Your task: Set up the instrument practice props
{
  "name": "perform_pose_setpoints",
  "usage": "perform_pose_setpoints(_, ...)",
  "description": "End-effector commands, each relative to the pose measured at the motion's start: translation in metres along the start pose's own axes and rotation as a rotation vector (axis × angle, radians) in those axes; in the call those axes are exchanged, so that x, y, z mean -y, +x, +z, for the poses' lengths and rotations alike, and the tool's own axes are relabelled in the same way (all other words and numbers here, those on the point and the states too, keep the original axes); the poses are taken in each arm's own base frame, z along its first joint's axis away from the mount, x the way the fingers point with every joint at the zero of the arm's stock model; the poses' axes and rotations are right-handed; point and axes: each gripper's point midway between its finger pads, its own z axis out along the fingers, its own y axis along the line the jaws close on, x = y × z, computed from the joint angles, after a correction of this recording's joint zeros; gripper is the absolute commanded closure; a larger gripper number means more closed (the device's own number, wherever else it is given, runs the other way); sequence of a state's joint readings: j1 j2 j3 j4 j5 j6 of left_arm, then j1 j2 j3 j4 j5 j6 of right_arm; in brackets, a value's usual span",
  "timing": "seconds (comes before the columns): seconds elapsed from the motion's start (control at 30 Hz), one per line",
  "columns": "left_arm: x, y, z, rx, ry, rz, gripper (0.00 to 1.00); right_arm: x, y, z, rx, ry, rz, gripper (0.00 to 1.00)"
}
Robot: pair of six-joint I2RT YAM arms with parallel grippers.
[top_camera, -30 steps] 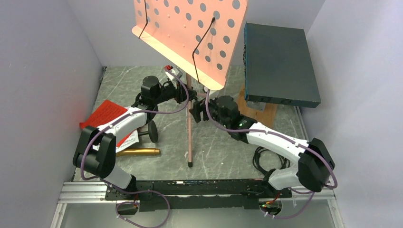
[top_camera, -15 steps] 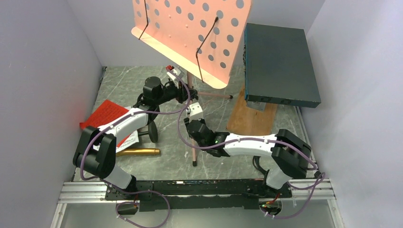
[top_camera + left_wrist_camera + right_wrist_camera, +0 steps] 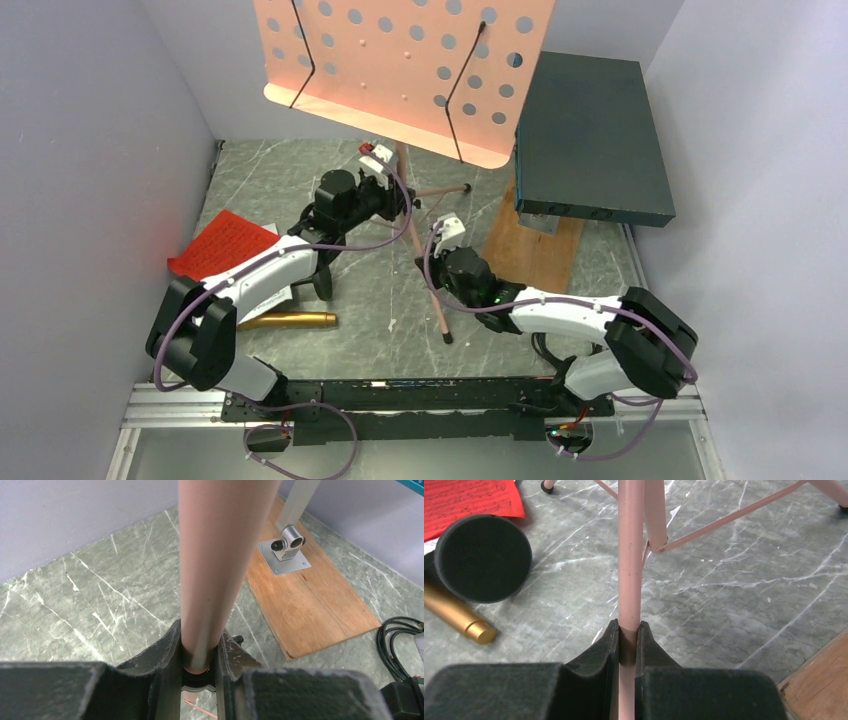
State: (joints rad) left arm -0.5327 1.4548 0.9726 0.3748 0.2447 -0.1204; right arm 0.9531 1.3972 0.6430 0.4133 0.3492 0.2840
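Note:
The pink perforated music stand (image 3: 400,70) stands tilted at the back, one tripod leg reaching a foot at the front (image 3: 445,338). My left gripper (image 3: 396,196) is shut on its thick pole (image 3: 220,555), the jaws pressed on both sides (image 3: 200,645). My right gripper (image 3: 433,262) is shut on the thin front leg (image 3: 630,555), clamped low on it (image 3: 628,635). At the left lie the red music sheet (image 3: 222,243), a white sheet (image 3: 277,295), the gold microphone (image 3: 290,320) and the black round-base mic stand (image 3: 323,280) on its side.
A dark teal box (image 3: 590,135) sits on a wooden board (image 3: 535,250) at the right, with a metal bracket (image 3: 285,550) on the board. A black cable coil (image 3: 560,335) lies near the right arm's base. Grey walls close in on both sides.
My right gripper dropped from beside the pole to the front leg and shut on it. The stand's desk swung to face squarer and the front foot shifted right. The left grip held.

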Motion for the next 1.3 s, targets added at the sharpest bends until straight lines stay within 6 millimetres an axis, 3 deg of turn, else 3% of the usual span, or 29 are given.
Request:
perform_pose_setpoints(0.0,0.011,-0.014,-0.004,0.018,-0.035,-0.146,1.00,0.041,0.040,-0.010,-0.120,0.065,-0.020,1.00)
perform_pose_setpoints(0.33,0.020,0.007,0.010,-0.061,-0.009,-0.203,1.00,0.085,0.052,-0.037,-0.137,0.196,-0.079,1.00)
perform_pose_setpoints(0.5,0.025,0.004,0.009,-0.054,0.001,-0.230,0.99,0.090,0.053,-0.047,-0.134,0.208,-0.091,1.00)
perform_pose_setpoints(0.77,0.035,0.002,0.001,-0.049,-0.029,-0.250,0.58,0.092,0.053,-0.052,-0.122,0.206,-0.088,1.00)
perform_pose_setpoints(0.97,0.041,-0.009,-0.009,-0.050,-0.036,-0.287,0.09,0.088,0.044,-0.054,-0.100,0.194,-0.073,1.00)
perform_pose_setpoints(1.1,0.052,-0.005,-0.034,-0.082,-0.020,-0.378,0.02,0.083,0.038,-0.057,-0.073,0.165,-0.039,1.00)
perform_pose_setpoints(1.2,0.058,-0.007,-0.064,-0.097,-0.028,-0.431,0.01,0.082,0.038,-0.059,-0.063,0.154,-0.037,0.99)
perform_pose_setpoints(1.27,0.061,-0.006,-0.085,-0.126,-0.048,-0.462,0.01,0.083,0.038,-0.059,-0.065,0.160,-0.039,0.94)
